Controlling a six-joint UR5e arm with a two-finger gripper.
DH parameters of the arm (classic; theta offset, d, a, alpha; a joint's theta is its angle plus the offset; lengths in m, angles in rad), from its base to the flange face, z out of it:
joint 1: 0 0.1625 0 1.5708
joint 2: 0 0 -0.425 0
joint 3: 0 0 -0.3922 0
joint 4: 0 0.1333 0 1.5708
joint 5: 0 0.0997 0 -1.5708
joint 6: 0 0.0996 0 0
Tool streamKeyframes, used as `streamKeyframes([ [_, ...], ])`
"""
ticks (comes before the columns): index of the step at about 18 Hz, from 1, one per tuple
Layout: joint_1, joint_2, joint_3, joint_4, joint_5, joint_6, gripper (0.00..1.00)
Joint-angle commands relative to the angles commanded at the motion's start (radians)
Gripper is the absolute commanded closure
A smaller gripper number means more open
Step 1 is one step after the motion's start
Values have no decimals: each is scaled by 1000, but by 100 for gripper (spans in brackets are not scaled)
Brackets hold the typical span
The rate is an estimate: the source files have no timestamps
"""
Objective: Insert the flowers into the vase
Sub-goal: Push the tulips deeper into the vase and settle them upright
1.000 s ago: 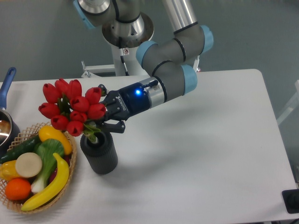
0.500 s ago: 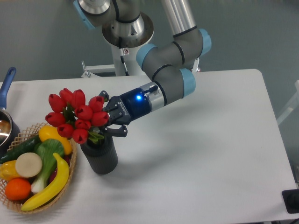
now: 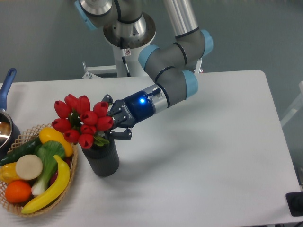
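Observation:
The flowers, a tight bunch of red tulip buds with short green stems, lean to the left over the vase. Their stems reach down into the vase's round mouth. The vase is dark grey, cylindrical and upright, standing on the white table right beside the basket. My gripper comes in from the right, level with the base of the bunch and just above the vase's mouth. It is closed on the stems, and the buds hide its fingertips.
A woven basket of vegetables and fruit stands just left of the vase. A pot with a blue handle stands at the left edge. My arm's base is at the back. A black object is at the lower right corner.
The gripper and the flowers have moved right and down. The bunch now sits lower over the vase, with its stems deeper in the mouth.

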Motion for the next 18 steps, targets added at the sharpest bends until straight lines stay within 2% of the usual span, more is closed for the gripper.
streamKeyframes([
  [12, 0, -32, -2, 0, 41, 34, 72],
  [18, 0, -32, -5, 2, 41, 35, 62],
])
